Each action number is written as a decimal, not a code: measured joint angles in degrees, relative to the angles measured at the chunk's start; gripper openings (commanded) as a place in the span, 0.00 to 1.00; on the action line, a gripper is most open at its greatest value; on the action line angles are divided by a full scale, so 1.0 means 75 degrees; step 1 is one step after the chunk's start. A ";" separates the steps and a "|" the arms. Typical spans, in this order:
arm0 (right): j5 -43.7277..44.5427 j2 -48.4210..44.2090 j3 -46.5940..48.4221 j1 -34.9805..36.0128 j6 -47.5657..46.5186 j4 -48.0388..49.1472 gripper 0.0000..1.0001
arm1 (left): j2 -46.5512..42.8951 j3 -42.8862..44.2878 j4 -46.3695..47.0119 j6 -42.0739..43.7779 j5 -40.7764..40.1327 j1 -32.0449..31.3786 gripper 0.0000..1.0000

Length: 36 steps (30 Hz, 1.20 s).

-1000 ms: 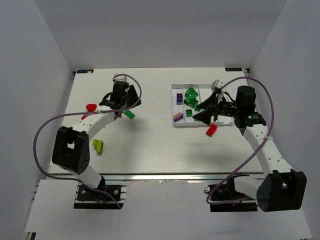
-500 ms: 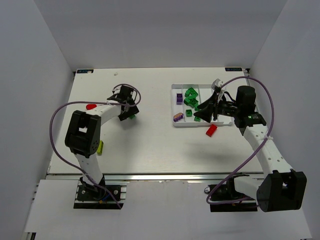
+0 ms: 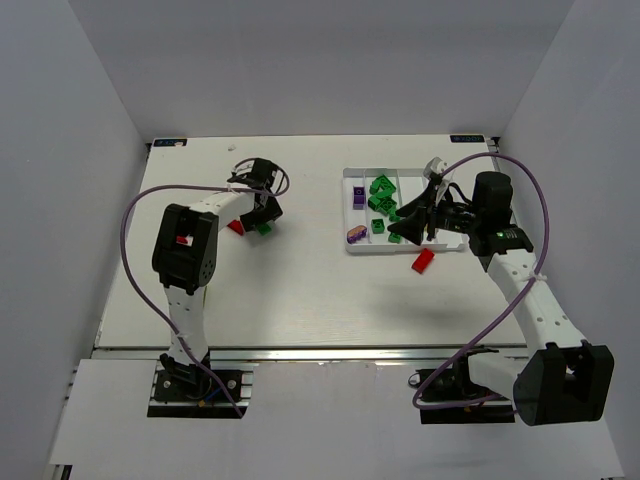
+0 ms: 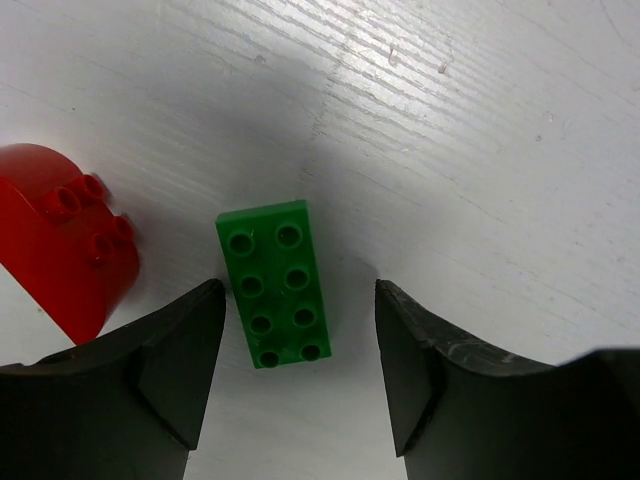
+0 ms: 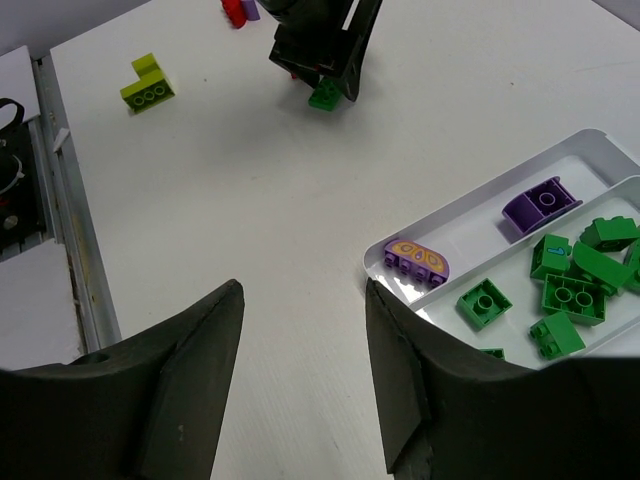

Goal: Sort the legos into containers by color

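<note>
Over half the sorting looks done: purple and green studded plastic bricks (image 5: 570,296) lie in the white divided plastic tray (image 5: 480,245) at two o'clock, the right gripper (image 5: 302,295) wide and empty above it, while at ten o'clock the left gripper (image 4: 298,295), jaws spread, straddles a flat green eight-stud brick (image 4: 275,283), with a rounded red brick (image 4: 65,240), a red block (image 3: 423,261) and a yellow-green L-shaped brick (image 5: 147,83) also loose.

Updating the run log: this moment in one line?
left hand: open around green brick | right hand: open, empty, by tray | stage: pre-grasp
</note>
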 measured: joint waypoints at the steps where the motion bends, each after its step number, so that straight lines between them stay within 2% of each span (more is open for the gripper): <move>1: 0.0003 -0.0012 0.0000 0.0000 0.0000 0.0000 0.58 | 0.0055 0.0087 -0.0108 0.0006 -0.0070 -0.0006 0.70; 4: 0.0017 -0.0029 0.0000 0.0000 0.0003 0.0000 0.58 | 0.0085 0.0140 -0.0248 0.0047 -0.0149 -0.0009 0.65; 9: 0.0023 -0.0047 0.0000 -0.0003 0.0003 0.0003 0.58 | 0.0160 0.0236 -0.0423 0.0291 -0.0213 -0.0009 0.50; 13: 0.0023 -0.0064 0.0000 -0.0020 0.0003 0.0003 0.58 | 0.0070 0.0082 -0.0303 0.0545 -0.0122 -0.0009 0.23; 16: 0.0023 -0.0119 0.0000 -0.0032 0.0006 0.0003 0.58 | -0.0111 -0.0187 -0.0052 0.0743 0.0128 0.0003 0.09; 18: 0.0020 -0.0163 0.0000 -0.0058 0.0009 0.0006 0.58 | -0.0303 -0.0455 0.0175 0.0895 0.0586 0.0020 0.05; 23: 0.0023 -0.0248 0.0000 -0.0154 0.0035 0.0035 0.58 | -0.1061 -0.1303 0.0968 0.1413 0.2346 -0.0149 0.00; 27: 0.0029 -0.0344 -0.0003 -0.0198 0.0061 0.0090 0.57 | -0.1559 -0.1364 0.1644 0.1801 0.3264 -0.0694 0.00; 31: 0.0029 -0.0475 -0.0003 -0.0303 0.0149 0.0219 0.55 | -0.1518 -0.0679 0.1979 0.2165 0.3759 -0.1501 0.00; 35: 0.0026 -0.0545 -0.0003 -0.0460 0.0236 0.0280 0.50 | -0.0976 0.0309 0.2294 0.2407 0.3984 -0.2122 0.00; 36: 0.0023 -0.0545 -0.0006 -0.0493 0.0256 0.0309 0.49 | -0.0755 0.0615 0.2326 0.2445 0.4025 -0.2244 0.03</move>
